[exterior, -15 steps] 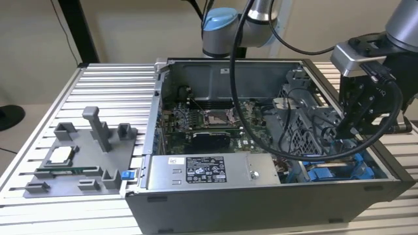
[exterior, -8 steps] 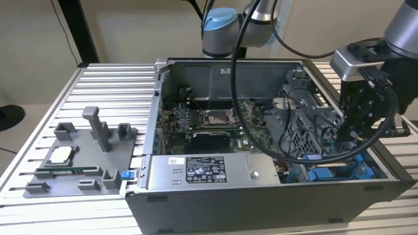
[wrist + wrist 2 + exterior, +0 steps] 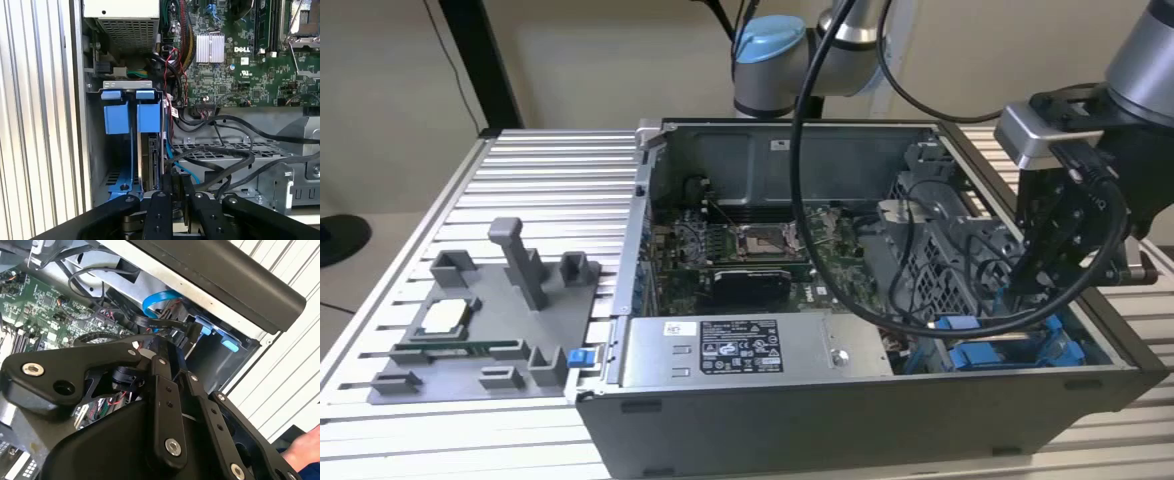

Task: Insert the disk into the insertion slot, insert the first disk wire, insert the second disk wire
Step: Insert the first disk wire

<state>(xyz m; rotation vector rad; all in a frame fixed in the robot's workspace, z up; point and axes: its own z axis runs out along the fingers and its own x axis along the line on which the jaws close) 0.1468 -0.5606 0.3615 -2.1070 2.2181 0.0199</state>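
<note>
You have a ribbed metal table [image 3: 547, 190] carrying the open computer case [image 3: 854, 420], which fills the exterior view from the centre out to 4 o'clock. At 8 o'clock lies a grey parts tray [image 3: 494, 330]. Inside the case, a silver power-supply box [image 3: 720, 350] with a white printed sticker sits along the 6 o'clock wall, and the green circuit board [image 3: 747, 250] lies beyond it. Black cables [image 3: 854, 300] loop over the board and across the drive cage, crowding the way in. The disk [image 3: 151, 160] stands on edge in the bay at the case's 4 o'clock corner, a dark slab clipped in its bright blue frame. Your gripper [image 3: 1021, 280] hangs over that corner among the cables; it is closed, but you cannot tell whether it is pinching anything.
</note>
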